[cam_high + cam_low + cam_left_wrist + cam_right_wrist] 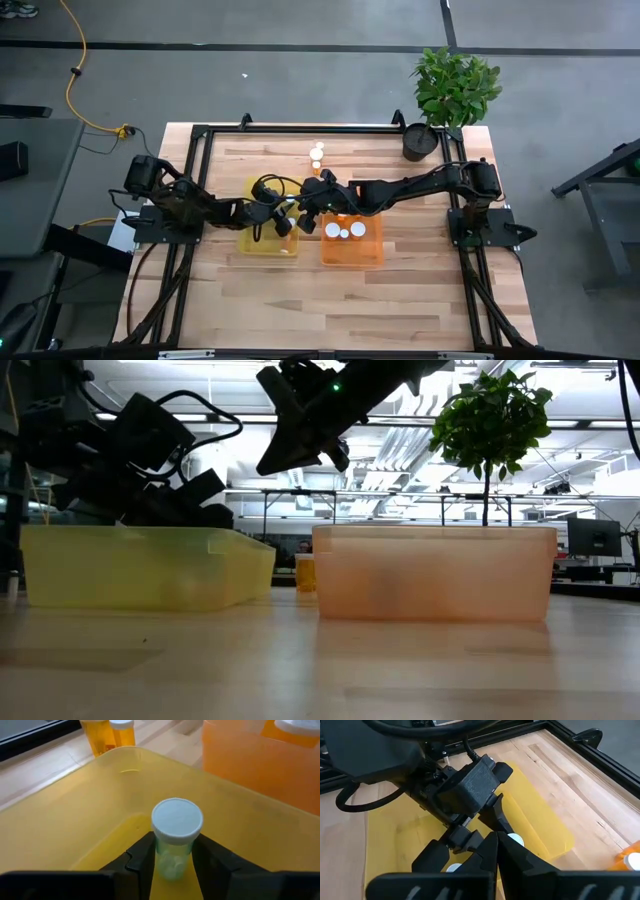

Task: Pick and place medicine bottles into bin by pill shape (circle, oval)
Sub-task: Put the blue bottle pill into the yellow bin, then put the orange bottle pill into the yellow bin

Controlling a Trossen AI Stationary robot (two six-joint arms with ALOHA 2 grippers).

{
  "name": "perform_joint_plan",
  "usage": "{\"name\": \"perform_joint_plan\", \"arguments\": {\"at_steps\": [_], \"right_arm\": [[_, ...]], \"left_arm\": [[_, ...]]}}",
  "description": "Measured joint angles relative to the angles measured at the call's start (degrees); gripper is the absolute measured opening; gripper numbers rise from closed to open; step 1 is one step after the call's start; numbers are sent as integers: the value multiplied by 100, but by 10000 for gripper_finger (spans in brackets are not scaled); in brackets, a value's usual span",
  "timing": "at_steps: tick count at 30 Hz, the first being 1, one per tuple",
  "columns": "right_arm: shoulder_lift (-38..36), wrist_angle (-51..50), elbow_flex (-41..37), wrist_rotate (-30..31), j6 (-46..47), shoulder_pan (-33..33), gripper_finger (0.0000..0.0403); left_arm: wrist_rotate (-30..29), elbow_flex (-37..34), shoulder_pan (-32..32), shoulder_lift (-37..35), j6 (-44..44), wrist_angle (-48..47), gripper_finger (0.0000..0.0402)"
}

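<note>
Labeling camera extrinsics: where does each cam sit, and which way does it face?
High: overhead, straight down on table; both arms.
Low: tabletop height, level across yellow bin and orange bin; arms above.
Left wrist: into yellow bin; left gripper around a medicine bottle.
Right wrist: shut right gripper, looking at left arm.
Shared: yellow bin in all.

From above, my two dark arms hide part of the translucent yellow plastic bin (pixel 262 246); pill shapes inside the small orange white-capped bottles (pixel 317 156) are unreadable.
</note>
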Motion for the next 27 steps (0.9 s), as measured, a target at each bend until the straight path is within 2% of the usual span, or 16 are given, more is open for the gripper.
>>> {"name": "perform_joint_plan", "arguments": {"at_steps": [8,13,16,22,27], "right_arm": [[0,1,0,-171,0,0,0],[0,2,-2,-162,-113,-2,0],[-74,-88,-4,-147,-258,-2,0],[-518,-716,-118,123,-526,29,0],[-1323,-382,-1237,517,-359,171,0]], "left_arm": [[-1,0,0,-63,79,-43,157],[0,0,0,-410,101,-263,192],[-1,0,0,-918,191,-744,208],[-2,-2,-76,-2493,197,-2000,218],[1,-26,-454,-3827,363,-2170,217]]}}
